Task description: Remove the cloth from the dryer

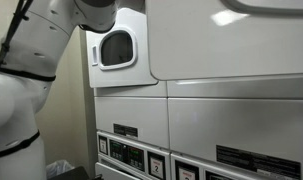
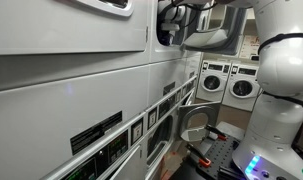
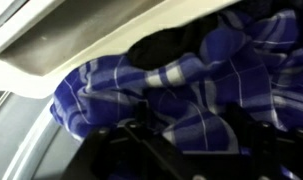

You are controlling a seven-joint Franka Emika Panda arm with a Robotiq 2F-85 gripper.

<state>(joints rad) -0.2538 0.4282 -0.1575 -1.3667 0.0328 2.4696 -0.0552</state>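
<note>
At the bottom edge of the wrist view, the gripper (image 3: 169, 152) is seen only as a dark, blurred shape. Its fingers are spread wide. Just above it, a blue-and-white plaid cloth (image 3: 186, 85) is bunched in loose folds, and contact between the two cannot be made out. The cloth is lodged inside the dryer (image 3: 71, 45), under the pale rim of its opening, which is slanted across the upper left of that view. A grey curved surface (image 3: 16, 140) is shown at lower left. In an exterior view the white robot arm (image 2: 276, 60) is stretched toward an upper opening in a bank of stacked white machines. In an exterior view a round door window (image 1: 116, 47) is visible, with labelled control panels (image 1: 131, 152) set below. Further front-loading machines (image 2: 231, 82) are lined up in the background.
</note>
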